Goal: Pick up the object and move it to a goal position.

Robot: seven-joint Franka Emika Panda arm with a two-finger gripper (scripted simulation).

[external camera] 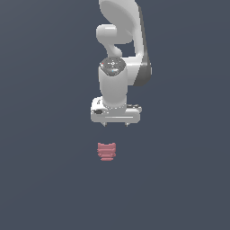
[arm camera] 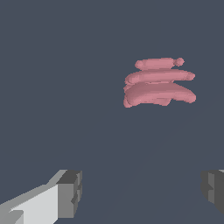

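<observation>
A flat dark slate-blue background fills both views, with nothing around the small pinkish-red ribbed piece (external camera: 106, 152). It sits apart at 6 o'clock from the white claw (external camera: 115, 124), unobstructed. The claw is spread wide, empty, its grey fingertips (arm camera: 70, 193) partly cut off in the wrist view.

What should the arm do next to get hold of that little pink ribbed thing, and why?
Probably ease forward until it is centred over the pink ribbed piece, then descend. The gripper is open and holds nothing. In the exterior view it hangs above the piece and slightly toward that view's right. In the wrist view the piece lies ahead of the fingers, not between them.
</observation>
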